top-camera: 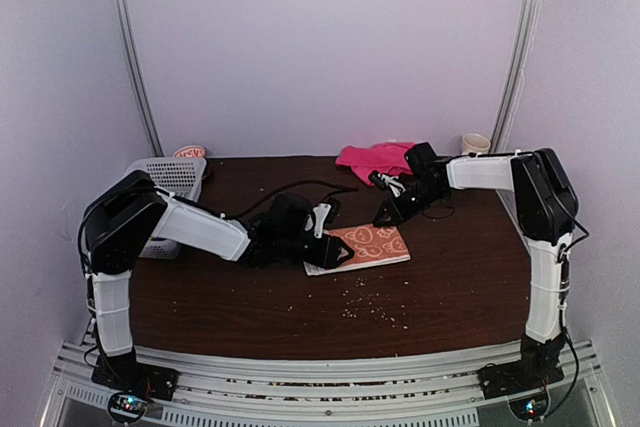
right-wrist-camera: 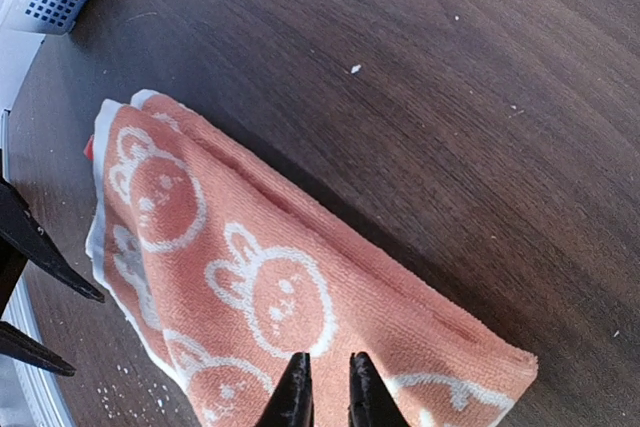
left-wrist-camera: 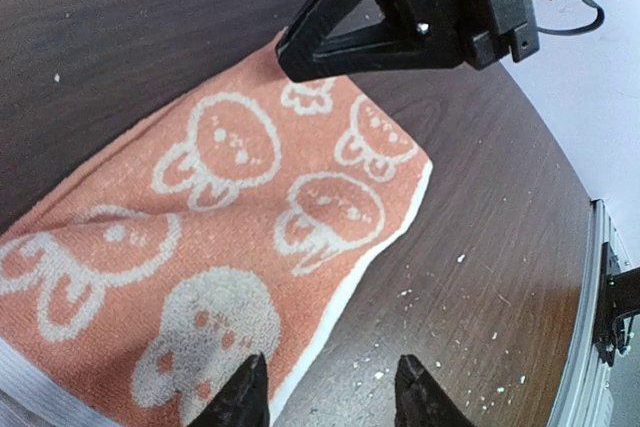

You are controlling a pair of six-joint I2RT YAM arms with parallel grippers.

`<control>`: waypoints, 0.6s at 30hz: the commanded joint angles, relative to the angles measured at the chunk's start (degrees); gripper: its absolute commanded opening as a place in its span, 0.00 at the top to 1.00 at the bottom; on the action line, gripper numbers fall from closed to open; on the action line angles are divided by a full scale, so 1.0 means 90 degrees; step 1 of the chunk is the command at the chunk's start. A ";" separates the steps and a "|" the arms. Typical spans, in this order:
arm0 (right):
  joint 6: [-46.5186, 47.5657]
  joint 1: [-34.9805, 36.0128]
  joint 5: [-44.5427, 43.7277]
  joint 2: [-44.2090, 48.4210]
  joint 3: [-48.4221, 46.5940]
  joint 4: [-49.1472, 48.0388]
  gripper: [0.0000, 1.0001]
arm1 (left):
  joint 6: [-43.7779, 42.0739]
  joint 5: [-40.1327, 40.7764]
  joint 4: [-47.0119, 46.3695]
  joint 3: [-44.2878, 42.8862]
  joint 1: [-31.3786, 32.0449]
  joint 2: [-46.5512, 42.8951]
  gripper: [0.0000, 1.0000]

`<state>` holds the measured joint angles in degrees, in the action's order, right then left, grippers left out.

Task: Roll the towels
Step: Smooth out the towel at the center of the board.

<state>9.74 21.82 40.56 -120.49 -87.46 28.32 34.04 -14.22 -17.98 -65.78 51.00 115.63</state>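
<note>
Your left gripper (left-wrist-camera: pixel 332 397): jaws half apart, straddling the near edge of the orange towel (left-wrist-camera: pixel 250 207) | right gripper (right-wrist-camera: pixel 328 387): jaws almost together, over the towel near its far edge | orange towel lies mid table (top-camera: pixel 450 277), between both arms | pink towel (top-camera: pixel 375 158) bunched at the back edge, behind your right gripper

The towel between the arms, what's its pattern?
Cream bunnies on the orange towel; clearest in left wrist view.

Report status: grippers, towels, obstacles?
Left gripper open at edge of orange towel. Right gripper over the towel near its far edge; towel not rolled. Pink towel bunched behind, not blocking.
</note>
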 commanded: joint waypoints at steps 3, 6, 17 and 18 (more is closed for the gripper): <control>-0.0171 -0.0013 -0.0413 -0.0326 0.0007 -0.0275 0.85 | 0.0061 0.0080 0.0240 -0.0194 -0.0039 0.0240 0.57; -0.0188 -0.0024 -0.0693 -0.0450 -0.0047 -0.0268 0.85 | -0.0009 0.0262 0.0550 -0.0196 -0.0101 0.0267 0.57; -0.0263 -0.0193 -0.1125 -0.0597 -0.0009 -0.0356 0.86 | -0.0139 0.0417 0.1160 0.0502 -0.0372 -0.0162 0.60; -0.0254 -0.0198 -0.1145 -0.0590 0.0000 -0.0354 0.86 | -0.0132 0.0401 0.1171 0.0590 -0.0398 -0.0229 0.61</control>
<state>7.51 21.06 34.20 -124.55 -87.46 25.58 33.85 -11.55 -11.03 -63.92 48.64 116.18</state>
